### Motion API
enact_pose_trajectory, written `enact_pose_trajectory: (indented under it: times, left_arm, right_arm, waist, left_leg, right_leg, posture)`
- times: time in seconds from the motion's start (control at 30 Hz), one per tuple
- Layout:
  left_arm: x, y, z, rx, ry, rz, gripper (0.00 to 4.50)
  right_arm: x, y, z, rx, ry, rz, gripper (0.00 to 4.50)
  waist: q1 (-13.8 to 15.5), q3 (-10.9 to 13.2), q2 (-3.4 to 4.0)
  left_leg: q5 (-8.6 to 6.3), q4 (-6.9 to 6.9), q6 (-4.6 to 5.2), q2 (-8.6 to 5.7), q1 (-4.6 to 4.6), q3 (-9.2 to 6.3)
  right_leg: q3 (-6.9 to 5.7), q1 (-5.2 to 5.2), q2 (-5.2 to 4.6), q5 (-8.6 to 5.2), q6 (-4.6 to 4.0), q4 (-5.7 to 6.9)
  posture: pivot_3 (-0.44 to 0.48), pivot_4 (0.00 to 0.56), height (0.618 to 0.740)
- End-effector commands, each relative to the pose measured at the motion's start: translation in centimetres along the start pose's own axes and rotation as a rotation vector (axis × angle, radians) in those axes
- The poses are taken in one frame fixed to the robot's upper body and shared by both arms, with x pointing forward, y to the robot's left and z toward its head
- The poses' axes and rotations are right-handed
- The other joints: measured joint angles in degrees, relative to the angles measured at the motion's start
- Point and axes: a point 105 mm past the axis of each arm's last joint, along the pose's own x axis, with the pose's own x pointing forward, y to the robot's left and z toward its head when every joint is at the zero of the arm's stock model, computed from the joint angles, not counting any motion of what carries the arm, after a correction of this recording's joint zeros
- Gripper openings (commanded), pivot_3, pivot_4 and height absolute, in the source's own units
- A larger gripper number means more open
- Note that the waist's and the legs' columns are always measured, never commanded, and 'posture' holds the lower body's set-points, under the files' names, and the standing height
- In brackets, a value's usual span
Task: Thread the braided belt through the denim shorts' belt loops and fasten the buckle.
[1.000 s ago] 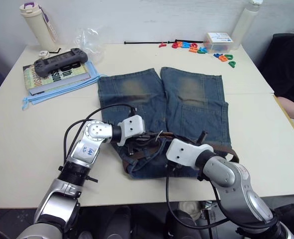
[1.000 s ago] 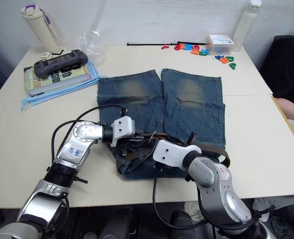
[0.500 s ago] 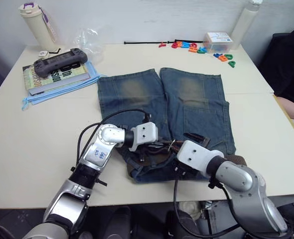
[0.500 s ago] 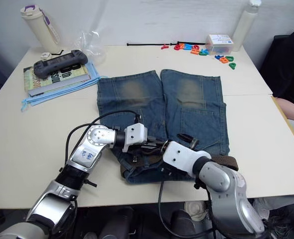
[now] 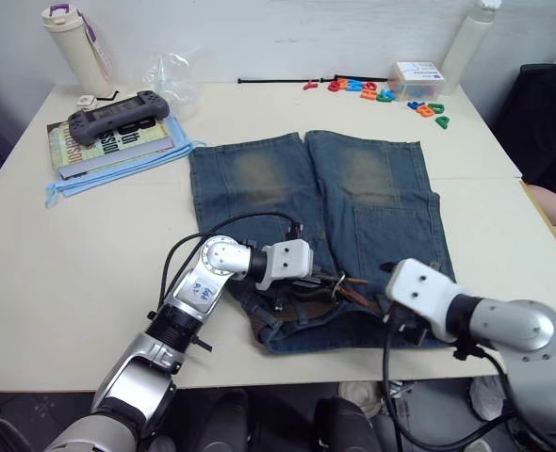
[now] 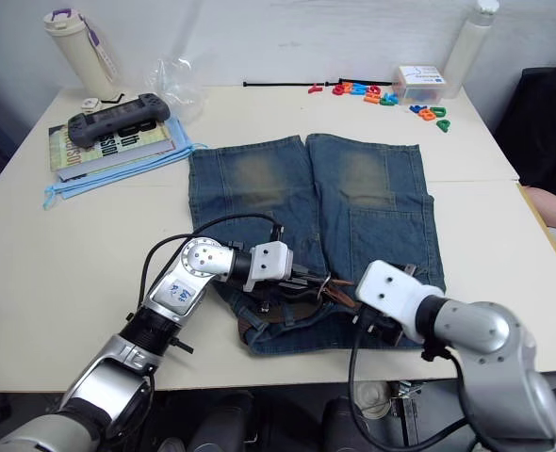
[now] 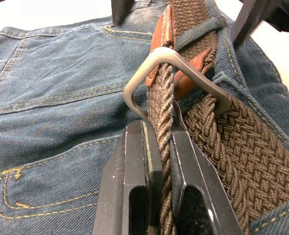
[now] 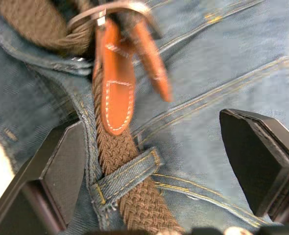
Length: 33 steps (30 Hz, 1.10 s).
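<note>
Braided belt (image 7: 166, 112), pinched by the left hand (image 7: 159, 161) behind the buckle (image 7: 176, 78) for fastening; right hand (image 8: 159, 161) spread wide, empty.

Both grippers (image 5: 318, 279) at shorts' (image 5: 353, 202) waistband

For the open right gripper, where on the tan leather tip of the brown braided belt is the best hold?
Probably the flat stitched end of the tan leather belt tip, jaws closing across its width, approaching from the belt-loop side. It stands on edge above the denim shorts, beyond the silver buckle, while the left gripper pinches the braid.
</note>
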Motion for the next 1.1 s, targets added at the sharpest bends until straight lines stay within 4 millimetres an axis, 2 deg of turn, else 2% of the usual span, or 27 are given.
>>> enact_pose_trajectory:
  times: [0.03,0.13,0.6,1.0,1.1]
  left_arm:
    - [0.6,-0.1,0.9,0.037,-0.030,-0.028,0.00]
    - [0.7,-0.1,0.9,0.040,-0.031,-0.029,0.00]
    - [1.1,-0.3,1.1,0.047,-0.042,-0.035,0.00]
    - [1.2,-0.4,1.2,0.057,-0.045,-0.041,0.00]
    - [1.2,-0.4,1.2,0.058,-0.044,-0.039,0.00]
  right_arm:
    - [-2.2,0.2,4.4,-0.141,-0.150,-0.042,4.47]
    - [-2.2,-0.4,5.2,-0.159,-0.171,-0.073,4.47]
    - [-1.2,1.0,4.0,-0.225,-0.098,-0.045,4.47]
    - [-0.1,1.0,4.3,-0.278,-0.094,-0.111,4.47]
    - [0.2,1.1,4.4,-0.288,-0.096,-0.110,3.76]
  waist:
    - [0.0,0.0,0.00]
    - [0.0,0.0,0.00]
    - [0.0,0.0,0.00]
    - [0.0,0.0,0.00]
    - [0.0,0.0,0.00]
  left_leg:
    - [0.00,0.00,0.00,0.02,0.00,-0.01]
    - [0.00,0.01,-0.01,0.02,0.00,-0.04]
    - [-0.03,0.03,0.02,0.01,-0.02,-0.02]
    - [-0.03,0.06,0.03,0.01,-0.03,-0.02]
    - [-0.03,0.06,0.03,0.00,-0.03,-0.02]
  right_leg:
    - [0.00,0.00,0.00,0.00,0.00,-0.01]
    - [0.00,-0.01,0.00,0.00,0.00,-0.02]
    - [-0.01,0.00,-0.04,0.00,0.00,-0.03]
    - [-0.01,0.00,-0.06,0.00,0.01,-0.05]
    - [-0.01,0.00,-0.06,0.00,0.01,-0.06]
  posture:
    - [0.000,0.150,0.684]
    - [0.000,0.150,0.684]
    - [0.000,0.150,0.684]
    - [0.000,0.150,0.684]
    - [0.000,0.150,0.684]
